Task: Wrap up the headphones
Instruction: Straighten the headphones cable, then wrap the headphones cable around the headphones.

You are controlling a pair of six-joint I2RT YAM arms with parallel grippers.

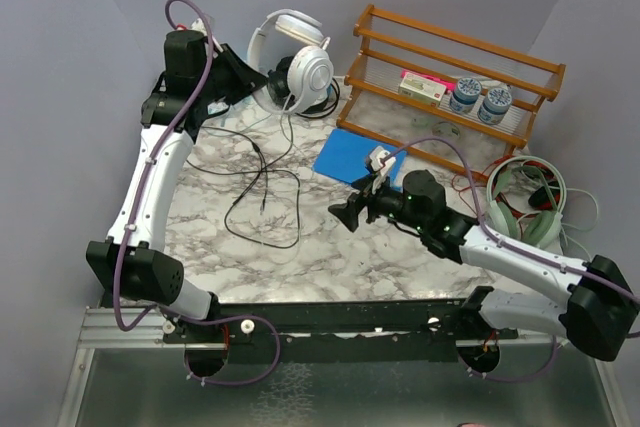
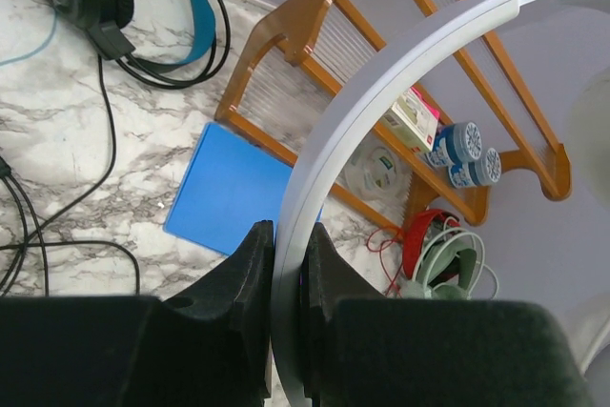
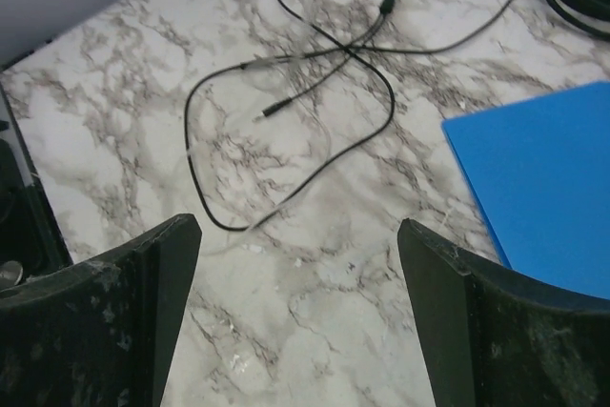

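Right now your left gripper (image 2: pixel 288 235) is clamped on the white headset's band (image 2: pixel 381 92), apparently steadying it near the far left corner of the bench (image 1: pixel 400 247). Your right gripper (image 3: pixel 295 235) stands wide apart over mid-bench, facing the loose black cable (image 3: pixel 315 92), probably ready to gather the headset's thin hanging cord.

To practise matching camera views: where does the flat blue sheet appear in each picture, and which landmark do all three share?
Top external: blue sheet, centre, before the wooden rack.
Left wrist: sheet left of centre, its corner behind the white headphones.
Right wrist: sheet at the right edge, cut off.
Shared landmark: the loose black cable on the marble, left of it.
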